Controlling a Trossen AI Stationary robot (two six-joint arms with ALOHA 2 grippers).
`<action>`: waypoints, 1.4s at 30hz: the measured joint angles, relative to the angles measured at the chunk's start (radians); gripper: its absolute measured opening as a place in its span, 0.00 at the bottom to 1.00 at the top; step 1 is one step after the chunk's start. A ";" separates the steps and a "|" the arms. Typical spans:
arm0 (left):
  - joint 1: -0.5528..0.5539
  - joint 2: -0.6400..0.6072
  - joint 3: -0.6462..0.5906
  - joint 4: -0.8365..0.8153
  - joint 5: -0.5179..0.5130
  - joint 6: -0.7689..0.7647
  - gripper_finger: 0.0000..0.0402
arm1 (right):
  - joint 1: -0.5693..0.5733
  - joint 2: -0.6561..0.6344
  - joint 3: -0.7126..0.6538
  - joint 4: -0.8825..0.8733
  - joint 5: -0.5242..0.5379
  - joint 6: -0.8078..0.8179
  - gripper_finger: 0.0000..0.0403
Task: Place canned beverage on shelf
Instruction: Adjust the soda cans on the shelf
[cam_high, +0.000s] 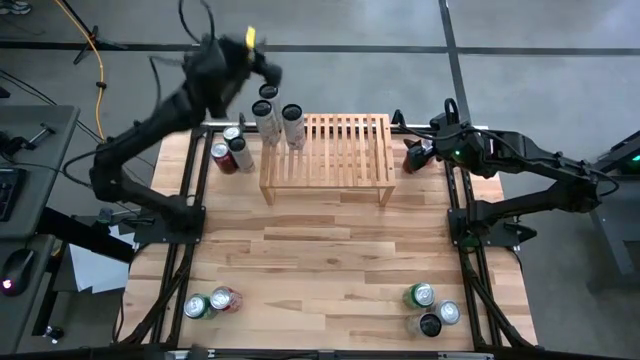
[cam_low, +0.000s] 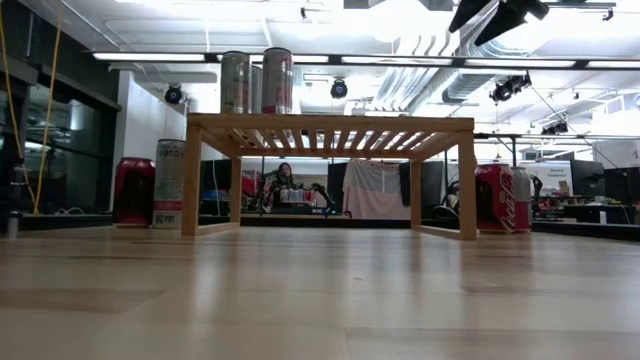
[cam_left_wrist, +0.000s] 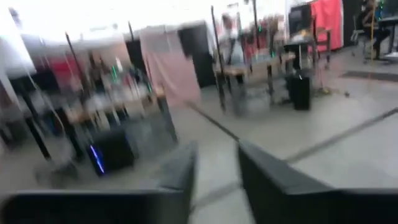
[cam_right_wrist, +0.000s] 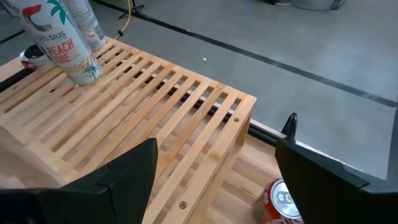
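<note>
Shelf (cam_high: 327, 158) at bench's far edge, three tall cans (cam_high: 281, 124) on its left end. Red can (cam_right_wrist: 281, 200) on bench by shelf's right leg, under our right gripper (cam_right_wrist: 214, 165), jaws wide, empty. We should descend centred, close mid-can. Left gripper (cam_left_wrist: 214, 168) raised off far-left corner, narrow, empty.

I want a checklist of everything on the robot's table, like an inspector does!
Surface: light-wood table, bare in the middle.
Job's things: shelf at the far edge; three tall cans upright on its left end.
Clutter: cans left of the shelf, a red can at its right, cans at both near corners.
Grippers: left gripper raised over the far edge, empty; right gripper open beside the shelf.
Cables: yellow cable on the floor.
Surroundings: workshop, benches.
</note>
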 joint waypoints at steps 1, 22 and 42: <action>0.060 0.014 0.028 -0.073 0.059 -0.071 0.11 | 0.000 0.000 0.000 0.000 -0.001 0.004 0.77; 0.489 0.437 0.380 -0.632 0.983 -0.650 0.00 | -0.001 0.001 0.000 0.000 -0.088 0.084 0.77; 0.479 0.446 0.380 -0.844 0.934 -0.415 0.00 | -0.001 0.090 0.000 0.000 -0.103 0.086 0.77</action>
